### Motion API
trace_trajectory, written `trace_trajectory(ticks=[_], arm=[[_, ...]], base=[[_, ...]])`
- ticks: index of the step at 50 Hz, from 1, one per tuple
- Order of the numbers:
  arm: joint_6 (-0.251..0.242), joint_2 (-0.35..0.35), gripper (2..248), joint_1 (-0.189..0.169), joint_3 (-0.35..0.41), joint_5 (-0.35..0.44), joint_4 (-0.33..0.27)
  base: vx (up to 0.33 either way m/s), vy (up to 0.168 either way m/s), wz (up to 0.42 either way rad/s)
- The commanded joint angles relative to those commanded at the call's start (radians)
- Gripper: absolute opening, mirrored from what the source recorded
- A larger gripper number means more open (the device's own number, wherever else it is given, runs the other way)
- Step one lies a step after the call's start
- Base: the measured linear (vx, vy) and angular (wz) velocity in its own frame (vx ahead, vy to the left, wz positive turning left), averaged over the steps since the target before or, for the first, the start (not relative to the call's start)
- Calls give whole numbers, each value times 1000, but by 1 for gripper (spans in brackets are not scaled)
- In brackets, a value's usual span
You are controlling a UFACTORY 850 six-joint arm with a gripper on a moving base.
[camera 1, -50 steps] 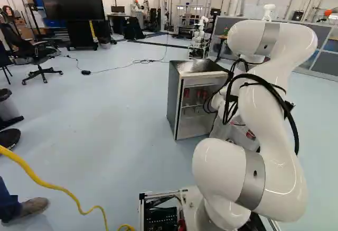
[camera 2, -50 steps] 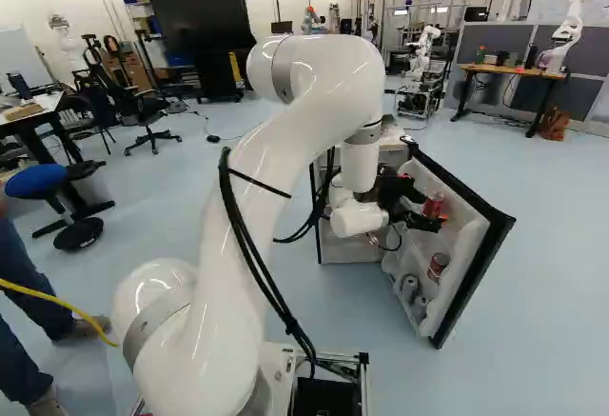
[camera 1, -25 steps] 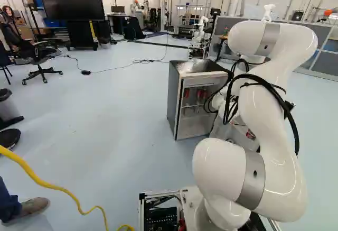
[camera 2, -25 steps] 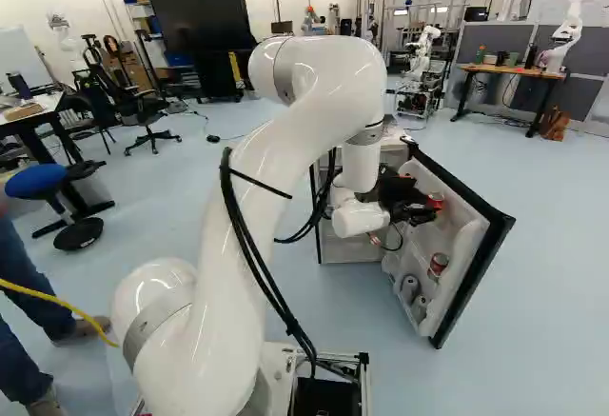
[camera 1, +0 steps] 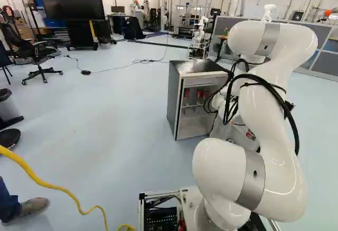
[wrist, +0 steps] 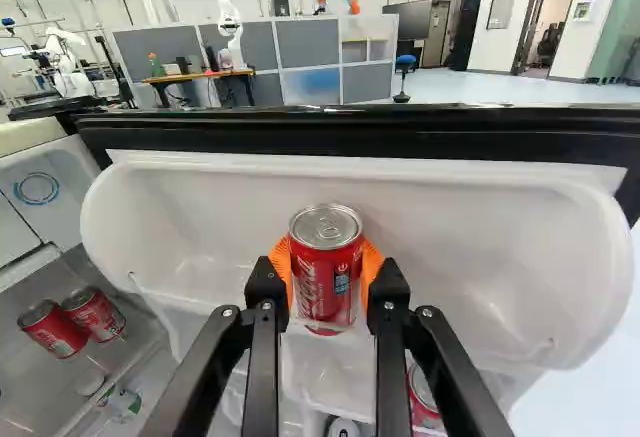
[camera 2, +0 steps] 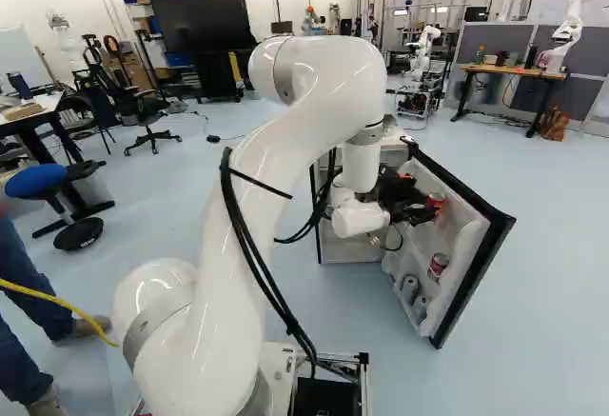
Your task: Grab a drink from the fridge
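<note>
- Between the orange pads (wrist: 281, 260) of the gripper (wrist: 327, 279), a red can (wrist: 325, 257) stood upright, touched from both sides; the fingers were closed on it.
- Around and just behind that can, seen from the fingers, ran the white door shelf (wrist: 480, 242); whether the can's base bore on it could not be told.
- Under the fingers, lower in the door, another red can (wrist: 424, 402) showed in part, outside the grasp.
- Off beside the fingers, inside the fridge (camera 1: 176, 99), lay two more red cans (wrist: 74, 323), well apart from the grip.
- The step in hand seemed to be securing the drink, with lifting it out left to do.
- The next move called for holding that squeeze and raising the can straight up until its base cleared the shelf's rim, then drawing it away from the open door (camera 2: 481, 264).
- A tilted lift could have caught the rim and twisted the can between the pads.
</note>
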Motion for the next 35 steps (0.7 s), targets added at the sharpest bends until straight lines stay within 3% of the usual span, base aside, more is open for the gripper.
trace_trajectory(ticks=[35], arm=[[0, 28, 89, 1, 24, 0, 0]], base=[[0, 0, 0]])
